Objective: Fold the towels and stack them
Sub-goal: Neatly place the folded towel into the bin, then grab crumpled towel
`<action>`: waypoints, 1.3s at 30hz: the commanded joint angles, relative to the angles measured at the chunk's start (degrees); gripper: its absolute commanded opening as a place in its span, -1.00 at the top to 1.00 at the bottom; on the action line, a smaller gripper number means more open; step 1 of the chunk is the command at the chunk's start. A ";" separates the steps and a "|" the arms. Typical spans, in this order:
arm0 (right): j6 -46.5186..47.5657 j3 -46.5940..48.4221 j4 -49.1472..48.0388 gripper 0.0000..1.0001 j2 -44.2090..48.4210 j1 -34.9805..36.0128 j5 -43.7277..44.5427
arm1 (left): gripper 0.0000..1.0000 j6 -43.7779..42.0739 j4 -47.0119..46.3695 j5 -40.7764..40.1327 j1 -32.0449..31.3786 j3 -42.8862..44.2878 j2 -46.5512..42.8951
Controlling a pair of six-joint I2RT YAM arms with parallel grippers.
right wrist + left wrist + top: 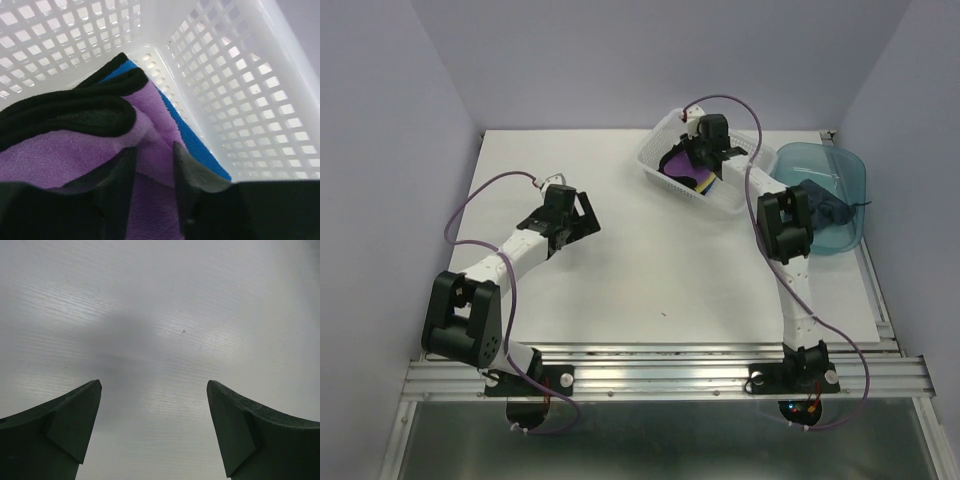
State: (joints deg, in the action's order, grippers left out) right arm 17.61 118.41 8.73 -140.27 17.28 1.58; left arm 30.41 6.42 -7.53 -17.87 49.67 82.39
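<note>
Right gripper (154, 170) sits in the white slotted plastic basket (240, 75), jaws narrow around a ridge of the soft purple cloth towel (75, 150); I can't tell if it bites. It's light and limp, so I'd pinch that ridge. It's bunched, with no clear long axis. The bright blue cloth towel (195, 145) has its edge along the basket wall. Left gripper (154, 405) is wide and empty over the white worktop (165, 315).

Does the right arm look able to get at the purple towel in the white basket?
Likely yes: the right gripper is down inside the white basket, fingertips at the purple towel, which lies uncovered there. Grip itself unclear.
</note>
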 commanded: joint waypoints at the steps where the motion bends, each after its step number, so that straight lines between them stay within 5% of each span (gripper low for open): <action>1: -4.76 0.78 -0.56 0.04 10.52 -0.14 1.66 | -0.98 -1.15 -0.53 0.41 0.46 2.19 -4.33; 4: -8.54 -5.71 -1.08 -0.41 20.36 -0.14 4.03 | -0.97 -1.15 -0.44 0.67 0.38 2.01 -6.88; 5: -9.77 -7.91 -1.69 -0.83 22.91 -0.14 7.35 | -0.97 -0.97 -0.53 0.85 0.38 1.57 -8.98; 6: -11.09 -10.11 -2.05 -1.00 25.98 -0.14 9.73 | -0.98 -0.97 -0.53 0.94 0.38 1.31 -10.04; 12: -25.49 -27.60 6.71 -1.00 45.41 -1.63 29.43 | -0.97 -0.09 -1.05 1.38 0.47 -1.24 -16.56; 20: -35.89 -42.19 18.24 -1.00 56.77 -15.85 23.39 | -0.97 -0.18 -2.90 3.75 0.47 -3.70 -17.18; 37: -37.56 -31.23 18.69 -0.99 31.21 -24.22 18.98 | -0.98 -1.15 -4.57 3.93 0.47 -4.14 -14.01; 38: -37.47 -30.70 18.34 -0.94 29.45 -24.31 18.98 | -0.97 -1.15 -4.40 3.75 0.47 -4.06 -14.01; 39: -37.47 -30.09 18.25 -0.64 28.83 -24.31 18.98 | -0.98 -1.23 -4.31 3.66 0.47 -4.05 -14.01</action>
State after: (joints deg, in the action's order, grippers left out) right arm -18.50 83.31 28.60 -109.36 -6.22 20.32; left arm 30.44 4.05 -3.46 -17.82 45.54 68.60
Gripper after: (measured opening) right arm 0.976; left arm 0.986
